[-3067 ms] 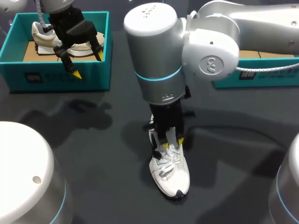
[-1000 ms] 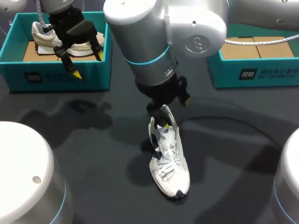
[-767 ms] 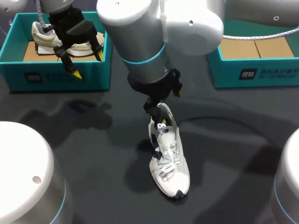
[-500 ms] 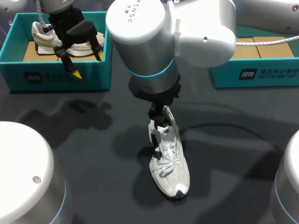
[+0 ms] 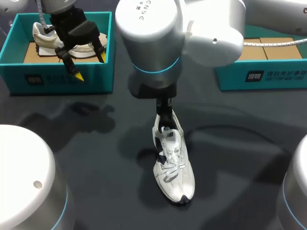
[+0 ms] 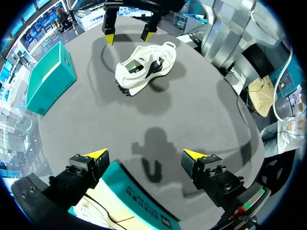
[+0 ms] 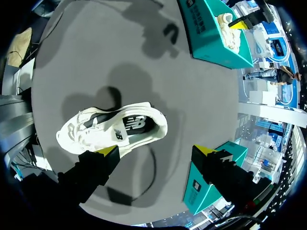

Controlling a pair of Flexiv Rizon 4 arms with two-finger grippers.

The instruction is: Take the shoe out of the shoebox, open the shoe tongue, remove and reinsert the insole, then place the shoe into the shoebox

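A white shoe (image 5: 173, 165) with dark side patches lies upright on the dark table, toe toward the front edge. My right gripper (image 7: 156, 151) hangs open just above its heel (image 7: 148, 120), with nothing between the fingers; in the head view its dark fingers (image 5: 165, 109) stand over the heel collar. An open teal shoebox (image 5: 261, 76) with a cardboard liner sits at the back right. My left gripper (image 6: 145, 154) hangs open over the front wall of a second teal box (image 5: 57, 79) at the back left. From the left wrist view the white shoe (image 6: 144, 69) lies far ahead.
A beige shoe (image 5: 72, 45) lies inside the back-left box. My right arm's large silver joints (image 5: 158, 33) hang over the table's middle and hide part of the back. Two rounded white robot bases (image 5: 24, 182) stand at the front corners.
My right arm has swung its wrist upright over the shoe's heel; earlier it was tilted there, and before that at the laces. The shoe and left arm have not moved.
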